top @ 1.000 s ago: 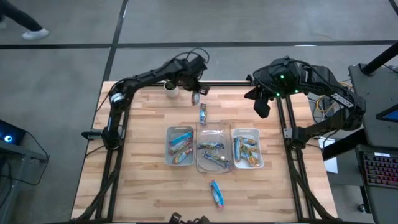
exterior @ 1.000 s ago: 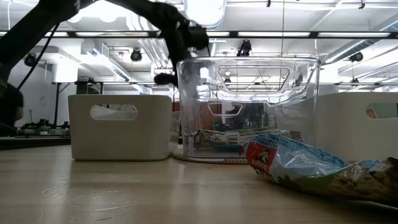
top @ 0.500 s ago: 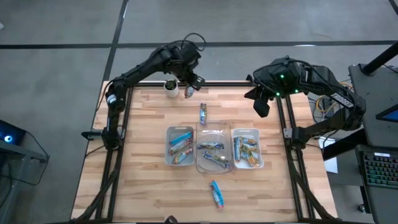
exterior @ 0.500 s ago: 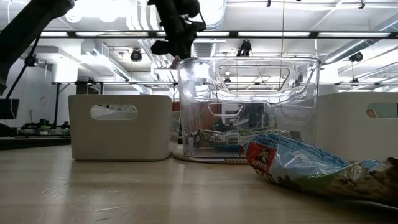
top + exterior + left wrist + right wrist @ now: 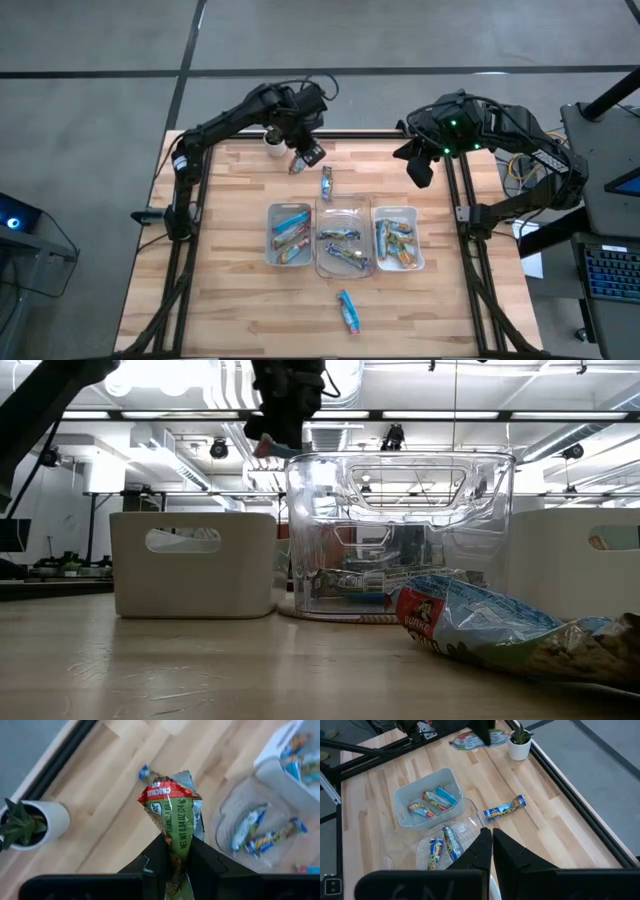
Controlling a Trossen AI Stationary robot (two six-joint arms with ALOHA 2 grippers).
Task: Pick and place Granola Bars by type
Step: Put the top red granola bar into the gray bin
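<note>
My left gripper [image 5: 176, 862] hangs above the table's far edge, beside a small white plant pot [image 5: 272, 141], shut on a green granola bar with a red end [image 5: 172, 812]. The same bar [image 5: 470, 740] shows in the right wrist view. A blue bar [image 5: 326, 182] lies flat on the table just behind the trays. Another blue bar [image 5: 347, 311] lies near the front edge. More bars lie in three trays [image 5: 289, 212] set in a row at mid-table. My right gripper [image 5: 491, 839] is shut on nothing, high over the far right corner. My left gripper pinches the green bar near its one end [image 5: 175, 851] between its two fingers. The fingers come from above, pointing steeply down and along the bar. The rest of the bar sticks out past the fingertips, red end [image 5: 167, 792] farthest, lifted clear of the table.
The middle tray [image 5: 400, 530] is clear plastic; the pale trays on either side [image 5: 397, 212] are opaque. The plant pot [image 5: 47, 820] stands close to the held bar. Bare wood lies to the left and right of the trays and along the front edge.
My left gripper has risen from low over the table near the pot, carrying the green bar up with it. Its wrist has rolled, so the bar has turned about. It stays shut on the bar.
</note>
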